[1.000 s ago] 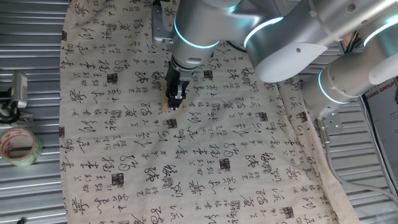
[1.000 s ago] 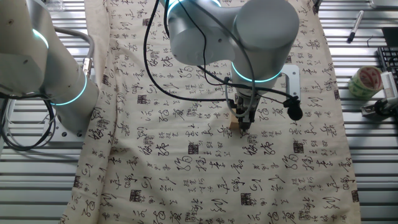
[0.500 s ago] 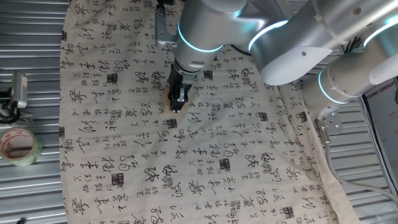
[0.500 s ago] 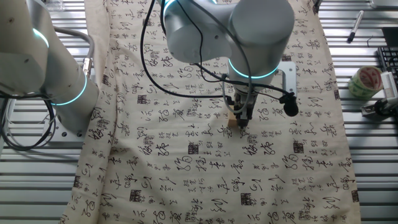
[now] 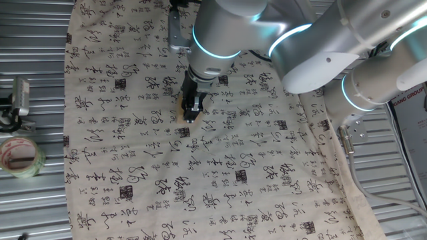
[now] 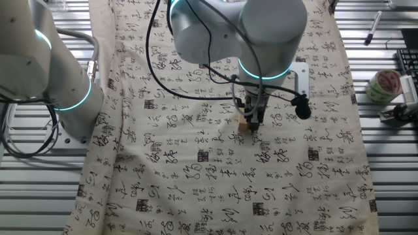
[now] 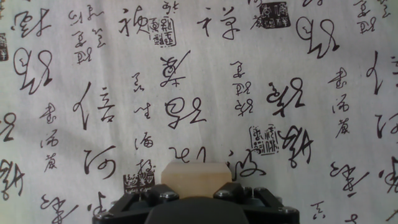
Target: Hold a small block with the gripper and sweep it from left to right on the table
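Probably a robotics lab: ribbed metal table (image 5: 33, 207), calligraphy cloth (image 5: 200, 173) (tape roll (image 5: 20, 157) alongside).

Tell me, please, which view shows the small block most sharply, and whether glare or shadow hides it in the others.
Hand view: the small block is large and fairly sharp between the gripper fingers, evenly lit, no glare. One fixed view: only a sliver of the block shows, shaded by the arm. Other fixed view: the block is tiny and half hidden; cyan rings glow brightly.
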Robot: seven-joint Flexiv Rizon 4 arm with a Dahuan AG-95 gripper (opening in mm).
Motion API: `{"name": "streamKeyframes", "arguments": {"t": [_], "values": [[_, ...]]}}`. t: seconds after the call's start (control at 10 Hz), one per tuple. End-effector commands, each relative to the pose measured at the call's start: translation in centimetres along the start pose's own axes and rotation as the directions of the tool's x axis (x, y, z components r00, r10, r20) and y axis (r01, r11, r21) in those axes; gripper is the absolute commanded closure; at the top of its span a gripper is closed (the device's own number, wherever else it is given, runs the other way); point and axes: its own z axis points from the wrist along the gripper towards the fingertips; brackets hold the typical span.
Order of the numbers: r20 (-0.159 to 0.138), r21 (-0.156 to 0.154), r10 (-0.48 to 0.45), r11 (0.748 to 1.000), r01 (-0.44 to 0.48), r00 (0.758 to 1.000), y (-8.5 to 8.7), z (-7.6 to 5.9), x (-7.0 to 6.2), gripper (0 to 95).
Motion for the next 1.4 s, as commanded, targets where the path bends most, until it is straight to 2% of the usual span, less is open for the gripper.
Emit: {"name": "streamKeyframes", "arguments": {"t": [0.1,1.4], "values": [[-0.001,0.000,0.002,1.000,-0.002,1.000,0.00,1.05,0.16,95.0],[-0.005,-0.001,0.003,1.000,-0.003,1.000,0.98,1.26,-0.13,95.0]]}}
